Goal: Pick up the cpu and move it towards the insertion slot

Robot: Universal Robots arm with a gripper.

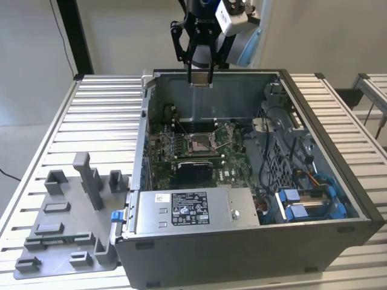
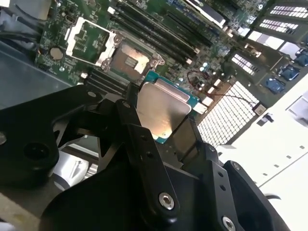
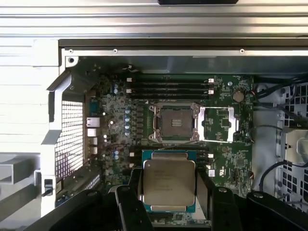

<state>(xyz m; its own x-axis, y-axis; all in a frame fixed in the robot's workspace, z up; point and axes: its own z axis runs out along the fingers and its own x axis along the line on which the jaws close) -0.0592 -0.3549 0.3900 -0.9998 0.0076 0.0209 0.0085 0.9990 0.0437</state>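
Gripping the cpu [image 3: 168, 185], end effector [image 3: 169, 192] closed on its edges

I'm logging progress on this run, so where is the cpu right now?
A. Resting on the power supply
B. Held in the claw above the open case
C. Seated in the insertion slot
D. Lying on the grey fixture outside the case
B: in the first wrist view the claw is shut on the cpu, silvery face showing, with the insertion slot beyond it open and unfilled; the exterior view shows the claw raised over the case's rear wall.

even bright light | glare on cpu [image 2: 161, 113] | foreground blurred
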